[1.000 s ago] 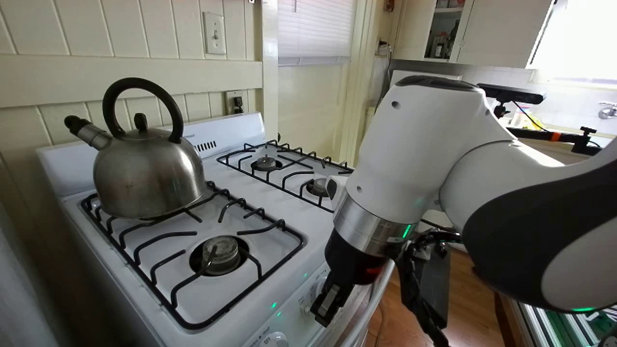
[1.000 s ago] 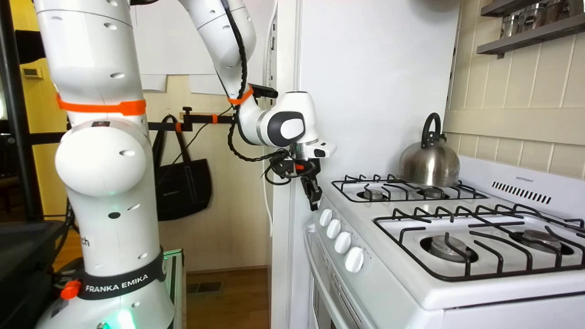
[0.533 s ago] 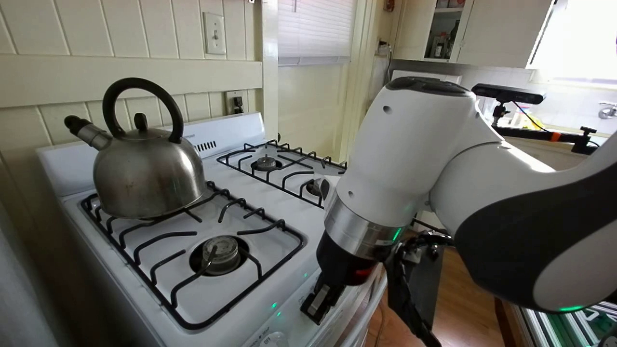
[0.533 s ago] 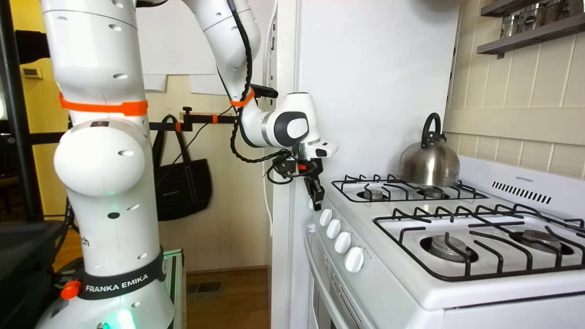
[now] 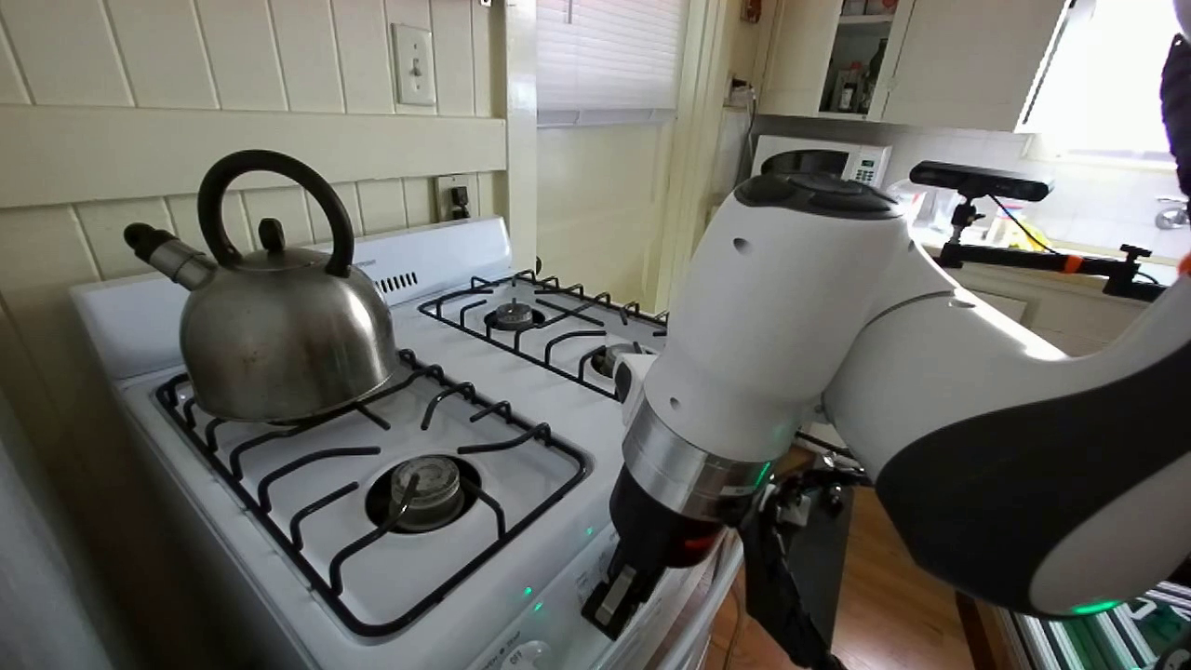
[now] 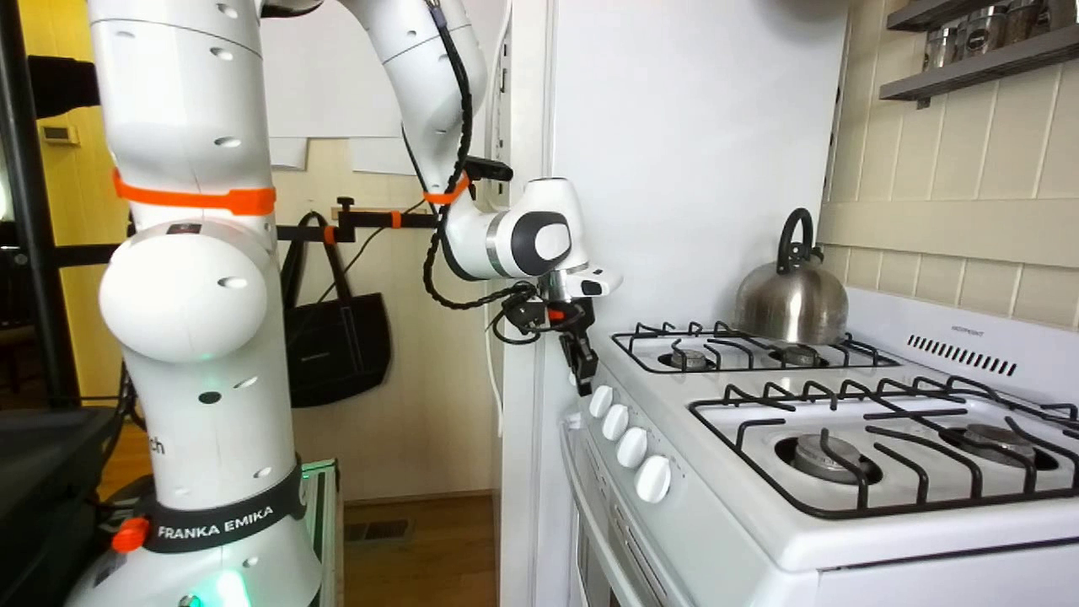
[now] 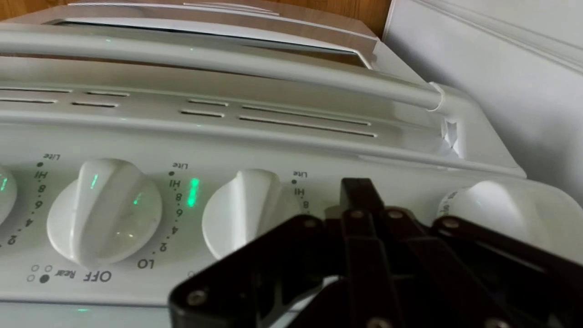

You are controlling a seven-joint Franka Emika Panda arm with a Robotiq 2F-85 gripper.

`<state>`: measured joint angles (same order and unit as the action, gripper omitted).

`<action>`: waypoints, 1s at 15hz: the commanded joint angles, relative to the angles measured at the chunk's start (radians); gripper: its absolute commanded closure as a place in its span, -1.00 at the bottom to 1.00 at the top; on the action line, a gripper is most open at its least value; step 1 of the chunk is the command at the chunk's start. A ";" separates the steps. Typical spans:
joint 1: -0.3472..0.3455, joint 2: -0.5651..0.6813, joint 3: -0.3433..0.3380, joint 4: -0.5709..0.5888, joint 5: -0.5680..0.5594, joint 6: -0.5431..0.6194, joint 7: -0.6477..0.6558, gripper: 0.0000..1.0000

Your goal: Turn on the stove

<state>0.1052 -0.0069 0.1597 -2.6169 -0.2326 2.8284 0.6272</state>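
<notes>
The stove (image 5: 502,374), a large white range with four burners (image 6: 826,459), shows in both exterior views, set just in front of a pale panelled wall (image 5: 307,56). A black-handled steel kettle (image 5: 284,344) stands upright on a black wire grate (image 5: 344,452), over a rear burner. The white arm (image 5: 772,316) reaches across the front, and its black fingers (image 7: 362,196) point down towards the control panel (image 7: 136,141). They are closed against each other, the dark links meeting behind a single blunt tip. In the wrist view that tip lies between a knob (image 7: 241,205) that the links partly cover and another knob (image 7: 505,214) near the right edge; whether it touches the panel I cannot tell. A third knob (image 7: 104,214) shows whole, one end of its raised ridge beside the word OFF, with a scale from LO through figures to HI and Lite next to it, all upside down. A slice of a fourth knob (image 7: 5,193) shows at the left edge. Green glints (image 7: 193,192) dot the panel, and the oven handle (image 7: 218,61) curves across above it, past rows of slots (image 7: 307,126). In an exterior view the tip hangs just beside a run of four white knobs (image 6: 632,447). Behind the arm a white microwave (image 5: 837,154) is partly hidden; elsewhere a black bag (image 6: 337,350) hangs and jars (image 6: 986,32) line a shelf (image 6: 978,72)
</notes>
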 commanded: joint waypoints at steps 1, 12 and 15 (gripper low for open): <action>-0.009 0.016 -0.008 0.016 -0.117 0.000 0.116 1.00; -0.011 0.041 -0.018 0.044 -0.306 -0.002 0.310 1.00; -0.013 0.047 -0.020 0.051 -0.366 -0.002 0.376 1.00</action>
<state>0.1009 -0.0014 0.1475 -2.6035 -0.5173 2.8275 0.9205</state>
